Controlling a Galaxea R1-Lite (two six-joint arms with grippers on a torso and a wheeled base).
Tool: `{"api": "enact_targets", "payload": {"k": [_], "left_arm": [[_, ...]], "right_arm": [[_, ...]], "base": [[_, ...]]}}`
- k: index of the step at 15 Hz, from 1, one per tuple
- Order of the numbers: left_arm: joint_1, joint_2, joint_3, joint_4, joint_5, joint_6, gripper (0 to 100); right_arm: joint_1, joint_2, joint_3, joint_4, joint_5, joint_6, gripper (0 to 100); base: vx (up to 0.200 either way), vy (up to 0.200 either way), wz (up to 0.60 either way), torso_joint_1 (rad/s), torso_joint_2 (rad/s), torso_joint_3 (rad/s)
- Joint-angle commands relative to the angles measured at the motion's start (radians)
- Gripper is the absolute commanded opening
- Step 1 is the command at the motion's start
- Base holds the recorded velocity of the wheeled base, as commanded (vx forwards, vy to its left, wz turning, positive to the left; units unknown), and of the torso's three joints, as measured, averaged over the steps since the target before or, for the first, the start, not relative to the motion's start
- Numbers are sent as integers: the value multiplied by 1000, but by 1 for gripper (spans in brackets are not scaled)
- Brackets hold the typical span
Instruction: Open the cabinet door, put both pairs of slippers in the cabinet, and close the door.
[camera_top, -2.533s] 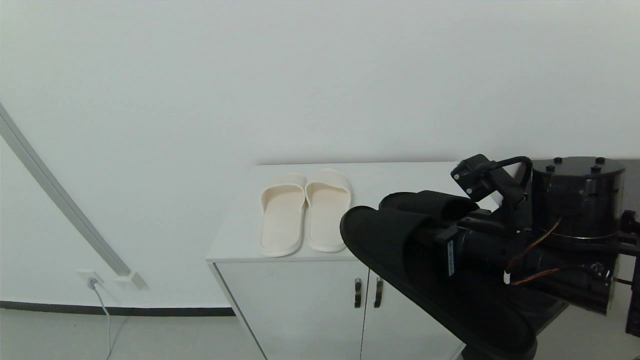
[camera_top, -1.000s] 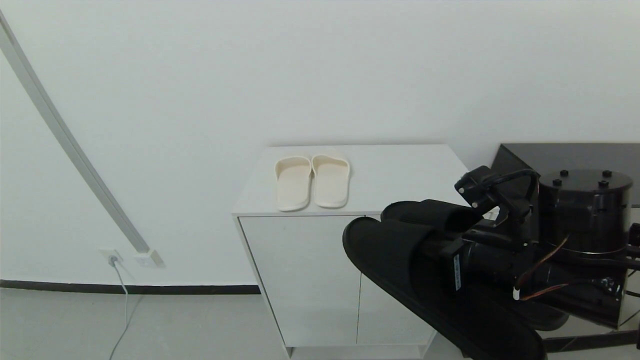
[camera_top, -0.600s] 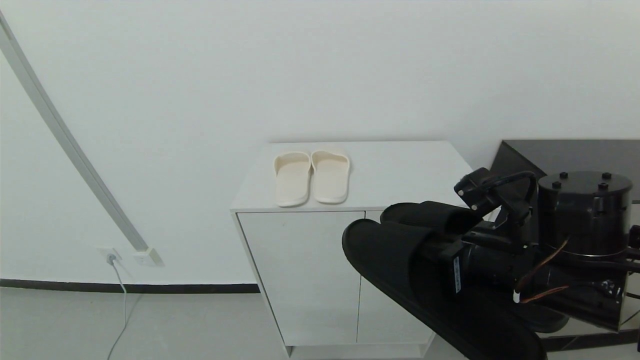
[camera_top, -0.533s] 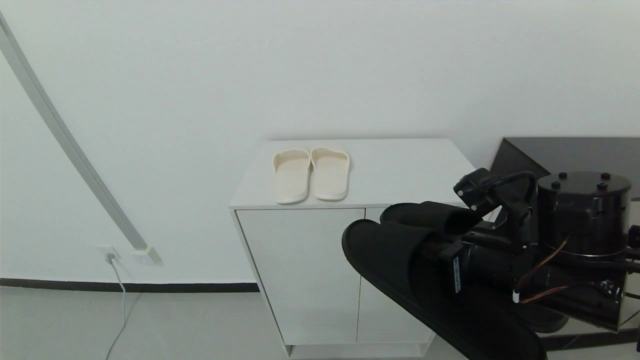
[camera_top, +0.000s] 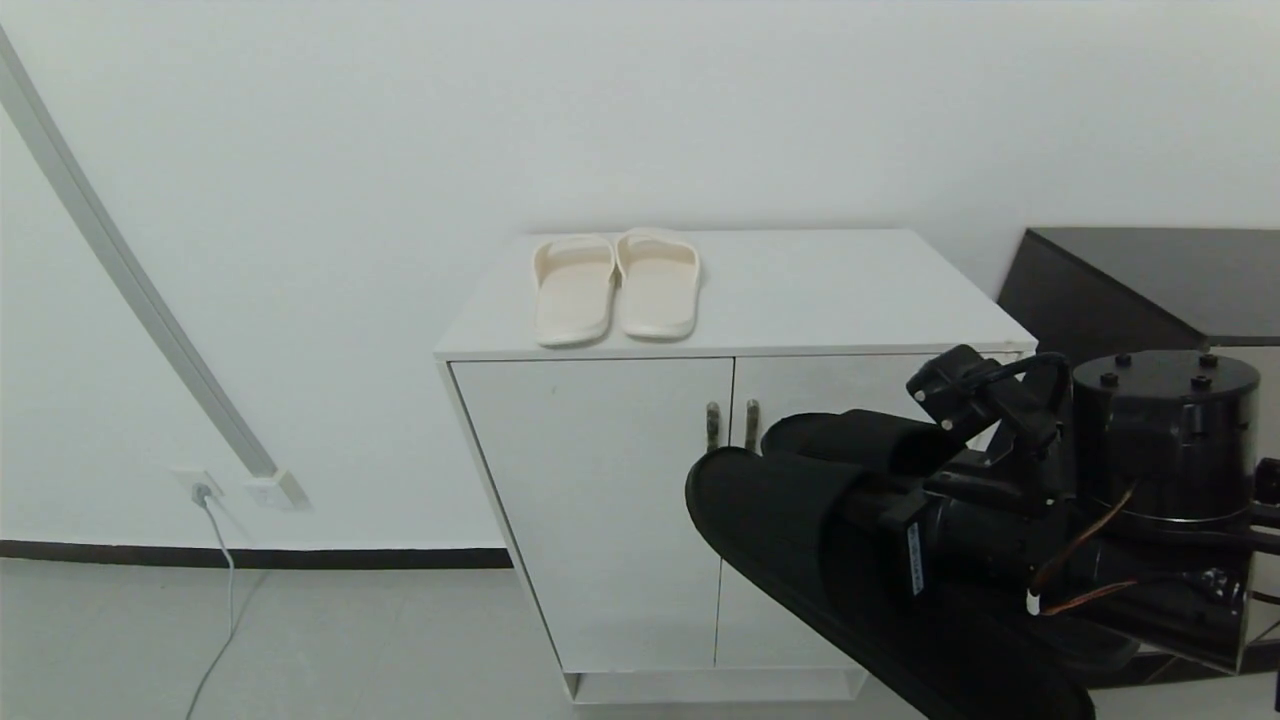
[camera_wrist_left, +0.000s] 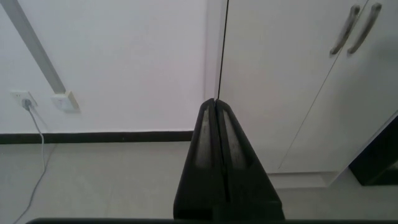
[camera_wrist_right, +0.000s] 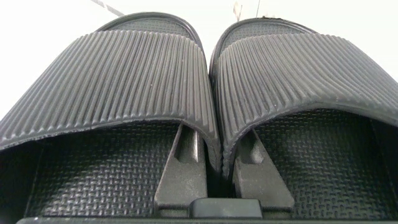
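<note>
White cabinet (camera_top: 600, 500) stands against the wall (camera_top: 640, 110), both doors shut, two vertical handles (camera_top: 712, 425) side by side at the centre seam near the top. Cream slippers (camera_top: 615, 285) sit as a pair on the cabinet top, left of centre, touching each other, heels at the front edge. Black slippers (camera_top: 790, 500) are off the floor, held side by side by the right pincer (camera_wrist_right: 217, 140). The pincer is grasping them: one finger goes under each strap and the inner edges of the two slippers are pinched between the fingers. In the head view this pair hangs in front of the right door, below the handles, not touching the cabinet. Left pincer (camera_wrist_left: 217, 149) is clenched, fingers pressed flat together with nothing between them; it is low in front of the cabinet's left door and apart from it, grey floor (camera_wrist_left: 93, 180) underneath. Slanted grey strip (camera_top: 120, 270) runs down the wall to a socket (camera_top: 200, 492) with a cable plugged in. Dark unit (camera_top: 1150, 270) stands just beside the cabinet on its right
</note>
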Motion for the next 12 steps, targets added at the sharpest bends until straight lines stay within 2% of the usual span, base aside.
{"api": "enact_targets", "payload": {"k": [1,6,7,12], "left_arm": [[0,1,0,0,1,-1,0],[0,1,-1,0,-1,1,0],[0,1,-1,0,-1,1,100],[0,1,-1,0,-1,1,100]], "right_arm": [[0,1,6,0,0,0,0],[0,-2,16,-4,-1,0,0],[0,-4,17,-5,-1,0,0],[4,1,23,-19,0,0,0]], "base": [[0,0,0,-203,520,320],[0,0,0,-180,504,321],[0,0,0,-159,491,330],[0,0,0,-140,477,328]]}}
